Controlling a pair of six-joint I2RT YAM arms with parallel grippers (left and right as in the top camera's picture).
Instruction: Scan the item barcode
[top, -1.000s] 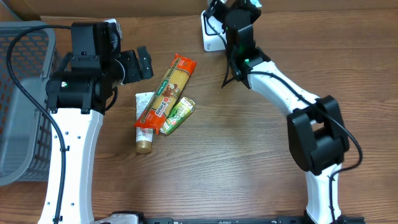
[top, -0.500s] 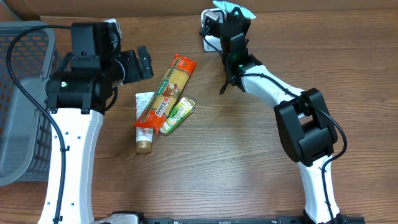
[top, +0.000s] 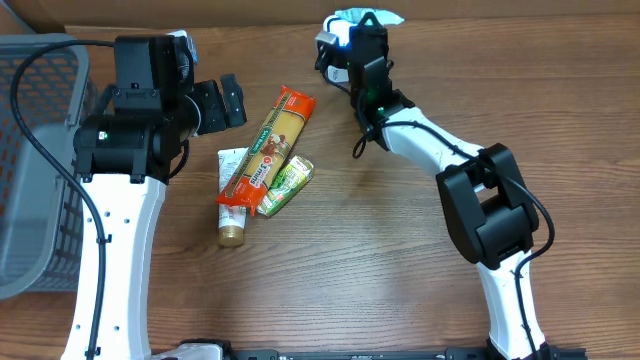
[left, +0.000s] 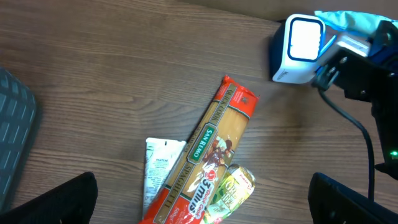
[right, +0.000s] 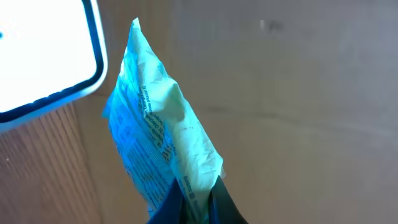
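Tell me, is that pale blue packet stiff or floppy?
Probably floppy and light: the pale blue packet looks creased and is held up by one edge in the right gripper. Its glossy film may be slippery.

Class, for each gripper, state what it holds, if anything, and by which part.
The right gripper pinches a pale blue-green packet by one end, next to the lit scanner. The left gripper is open and holds nothing.

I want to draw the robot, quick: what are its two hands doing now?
Left gripper: open, holding nothing.
Right gripper: shut on the pale blue packet.
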